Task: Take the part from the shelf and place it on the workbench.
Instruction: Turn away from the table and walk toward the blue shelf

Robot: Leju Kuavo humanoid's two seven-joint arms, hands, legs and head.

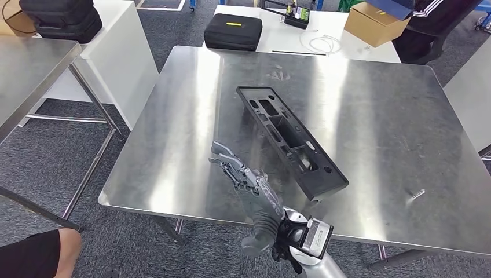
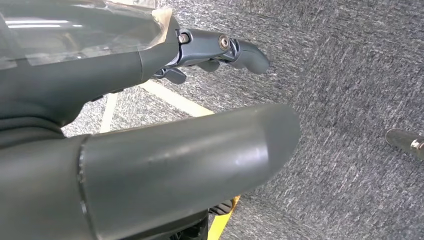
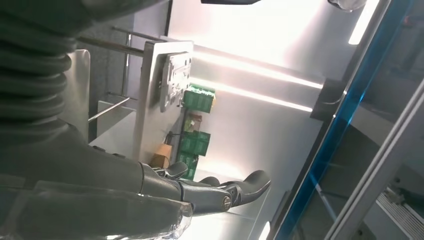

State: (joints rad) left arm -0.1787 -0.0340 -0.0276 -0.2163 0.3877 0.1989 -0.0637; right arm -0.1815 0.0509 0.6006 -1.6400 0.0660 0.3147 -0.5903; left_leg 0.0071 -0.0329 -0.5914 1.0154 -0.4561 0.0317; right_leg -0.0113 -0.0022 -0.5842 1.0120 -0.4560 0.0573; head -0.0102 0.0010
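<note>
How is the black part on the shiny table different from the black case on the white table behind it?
The black part is a long, open frame full of holes, lying slantwise on the steel table. The black case is a closed, solid box with a yellow label, sitting on the white table. Both are black and untouched.

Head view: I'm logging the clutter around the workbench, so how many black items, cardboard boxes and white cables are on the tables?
Black moulded part on the steel workbench: 1
Black cases: 3
Black device with yellow-green detail: 1
Cardboard boxes: 2
White cable: 1
Total: 8
</note>
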